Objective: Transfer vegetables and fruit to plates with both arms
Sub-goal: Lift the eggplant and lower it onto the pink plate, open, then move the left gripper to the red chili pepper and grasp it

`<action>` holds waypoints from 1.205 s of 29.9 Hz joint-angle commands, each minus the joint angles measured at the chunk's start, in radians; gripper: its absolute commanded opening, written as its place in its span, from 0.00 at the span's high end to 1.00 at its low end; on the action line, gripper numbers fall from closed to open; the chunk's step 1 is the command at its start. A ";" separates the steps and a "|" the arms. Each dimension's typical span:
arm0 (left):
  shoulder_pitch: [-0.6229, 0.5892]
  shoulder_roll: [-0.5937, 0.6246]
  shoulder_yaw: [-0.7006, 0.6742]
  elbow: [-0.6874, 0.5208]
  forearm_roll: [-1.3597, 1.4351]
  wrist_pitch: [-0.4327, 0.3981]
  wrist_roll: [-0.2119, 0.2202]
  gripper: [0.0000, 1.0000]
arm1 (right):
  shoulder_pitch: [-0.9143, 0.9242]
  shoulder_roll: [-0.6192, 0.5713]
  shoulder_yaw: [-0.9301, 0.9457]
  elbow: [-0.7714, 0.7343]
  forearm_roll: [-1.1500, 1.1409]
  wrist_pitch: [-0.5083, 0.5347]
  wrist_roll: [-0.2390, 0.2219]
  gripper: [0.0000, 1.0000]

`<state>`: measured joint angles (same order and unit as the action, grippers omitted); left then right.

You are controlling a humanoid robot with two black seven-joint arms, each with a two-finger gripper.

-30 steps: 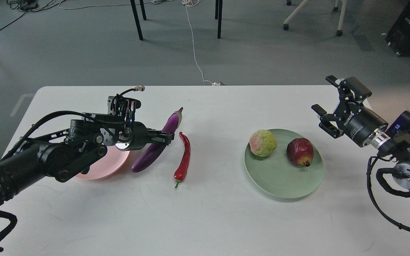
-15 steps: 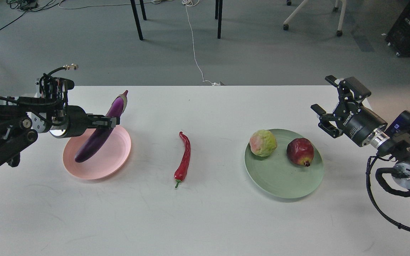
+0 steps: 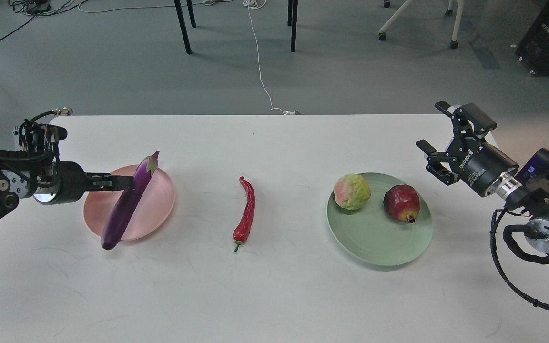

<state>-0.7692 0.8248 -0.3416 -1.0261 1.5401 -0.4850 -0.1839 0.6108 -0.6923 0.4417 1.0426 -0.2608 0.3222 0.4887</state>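
Over ridged pink plate (image 3: 160, 200): left end effector (image 3: 124, 181) grips glossy eggplant (image 3: 127, 205) | right end effector (image 3: 439, 143) spread wide

Bright, even overhead light; soft faint shadows under green plate (image 3: 398, 252) and chili (image 3: 246, 214). Mild glare on white table (image 3: 274, 295). Sharp focus throughout, no blur.

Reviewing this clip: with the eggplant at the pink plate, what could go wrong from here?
1. The eggplant lies tilted across the pink plate, its lower end past the near rim; it may roll or slide onto the table on release.
2. The left gripper meets it near the stem end, so pulling back might drag it.
3. The red chili remains on the table, unplated.
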 commanded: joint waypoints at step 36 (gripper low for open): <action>-0.108 -0.452 0.122 -0.120 0.072 0.040 0.212 0.02 | -0.003 -0.010 0.005 0.000 0.000 0.000 0.000 0.01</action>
<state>-0.8954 0.3791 -0.2195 -1.1751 1.6117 -0.4447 0.0235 0.6075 -0.7038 0.4464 1.0431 -0.2608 0.3221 0.4887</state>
